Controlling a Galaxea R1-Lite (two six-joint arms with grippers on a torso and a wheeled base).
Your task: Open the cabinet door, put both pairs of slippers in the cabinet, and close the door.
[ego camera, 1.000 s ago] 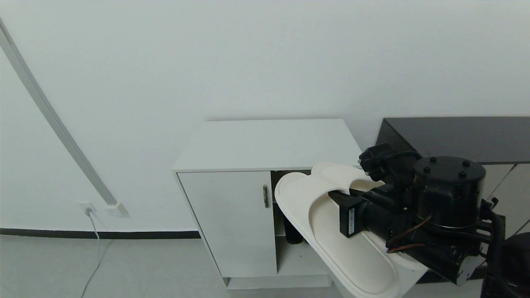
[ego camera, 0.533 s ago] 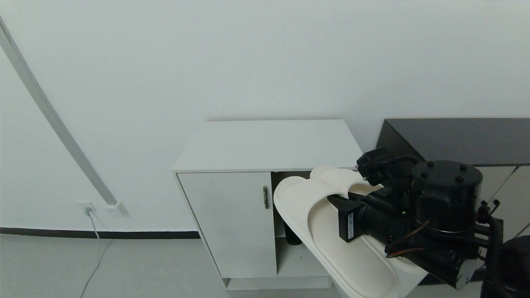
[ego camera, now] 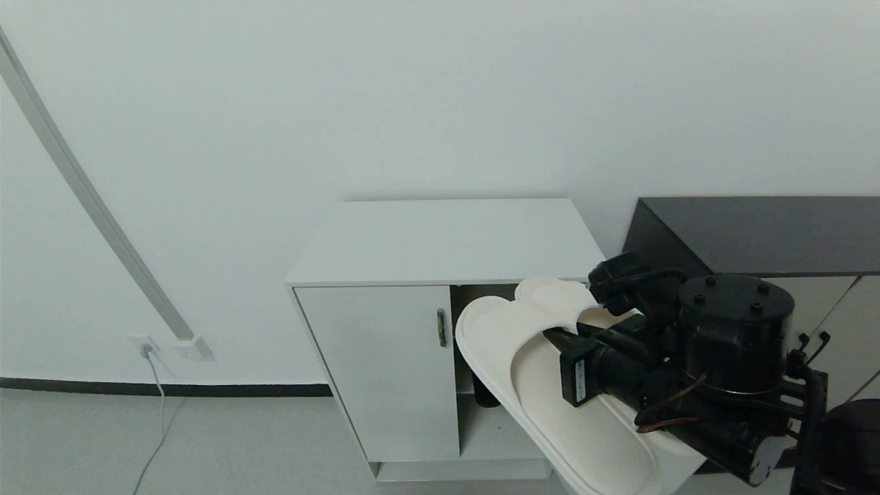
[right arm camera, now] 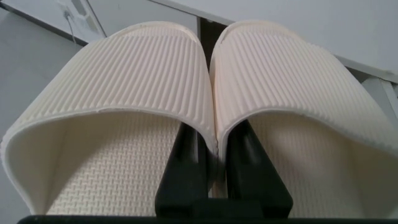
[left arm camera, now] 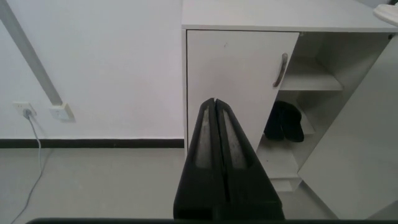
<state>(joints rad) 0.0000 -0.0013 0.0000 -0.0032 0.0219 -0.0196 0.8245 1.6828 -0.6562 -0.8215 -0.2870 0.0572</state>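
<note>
Cream ribbed foam slippers point(ego camera: 529, 371), an open-toed pair lying side by side, are held up in the air by the right gripper point(right arm camera: 214, 155) in front of the open right half of the white two-door cabinet point(ego camera: 440, 240). The toes point toward the opening and the soles slope down toward the robot. The right gripper is clamped on the two inner strap edges where the slippers meet, so one pinch carries both.

The cabinet's left door point(ego camera: 378, 371) with its small metal handle point(ego camera: 441, 326) is closed. The right door point(left arm camera: 360, 143) stands swung out. Inside, a dark pair of slippers point(left arm camera: 284, 121) lies on the middle shelf, its ends sticking out over the edge, under another white shelf point(left arm camera: 311, 78).

The left gripper point(left arm camera: 215, 109) hangs near the closed door, its fingers pressed together on nothing.

The cream pair looks light and soft. The straps would likely bend under pressure, and the long soles probably flex and swing, since most of their length hangs beyond the pinch. The ribbed surface should give the pads some bite, so slipping seems unlikely. Gripping the touching strap edges near the middle seems the sensible place, as it keeps the two together and roughly balanced. The chief risk, as I judge it, is a toe catching the cabinet's top edge or the shelf and twisting one slipper out of the clamp.
</note>
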